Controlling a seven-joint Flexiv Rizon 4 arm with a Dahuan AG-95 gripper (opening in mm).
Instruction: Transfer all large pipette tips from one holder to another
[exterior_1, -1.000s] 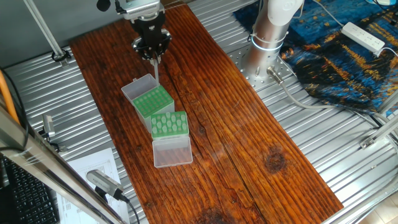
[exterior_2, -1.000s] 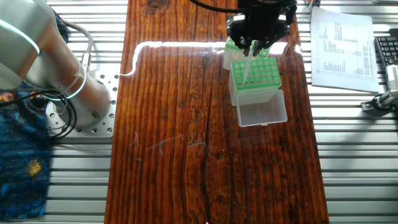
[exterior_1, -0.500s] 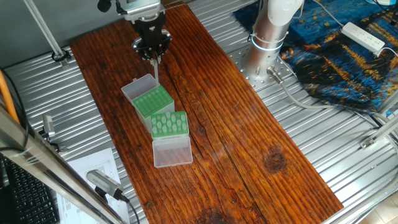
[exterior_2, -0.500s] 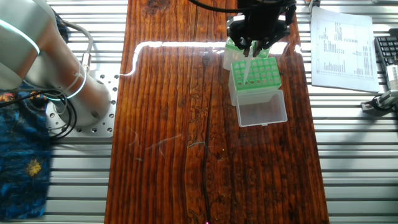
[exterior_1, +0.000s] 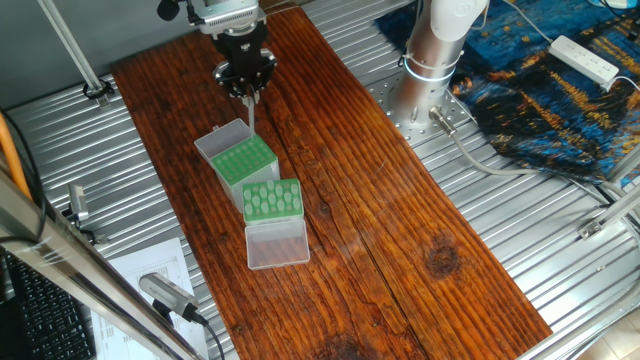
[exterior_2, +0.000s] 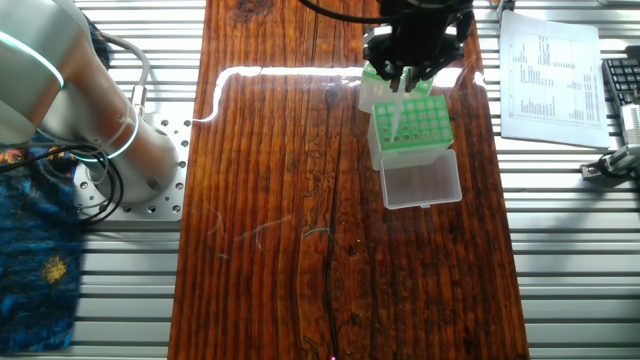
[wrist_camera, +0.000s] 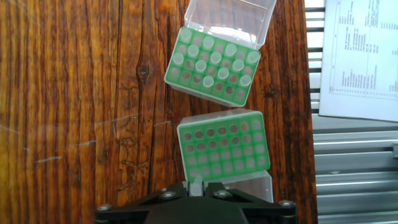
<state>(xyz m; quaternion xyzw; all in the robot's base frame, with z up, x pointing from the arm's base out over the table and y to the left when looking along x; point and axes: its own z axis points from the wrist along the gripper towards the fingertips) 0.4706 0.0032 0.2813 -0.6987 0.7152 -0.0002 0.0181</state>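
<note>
Held tip (exterior_1: 251, 112): one pale cone hangs from the pincer (exterior_1: 247, 90), long axis near upright, narrow point down, wide end up between the fingers. The point touches the bare rack's top at its corner by the lid.

Pincer clamped on that tip's upper end. In the hand view only the tip's pale top (wrist_camera: 195, 183) shows between the black jaws.

Bare rack (wrist_camera: 224, 149): green, every visible hole open. It lies just ahead of the pincer in the hand view, its near edge close to the held tip. From the fixed view over the desk (exterior_1: 380, 220), the tip's point touches this rack's far end, by its raised clear lid (exterior_1: 222, 140).

Stocked rack (wrist_camera: 211, 62): beyond the bare one and tilted to it, clear lid open on the far side. The other large tips (wrist_camera: 214, 59) stand here, wide ends up; some holes are vacant.

Judgement: the move turns on lining the upright tip over one open hole of the bare rack, then a straight descent. The nearest row looks closest. A small sideways error would land the point on the green top between holes.
</note>
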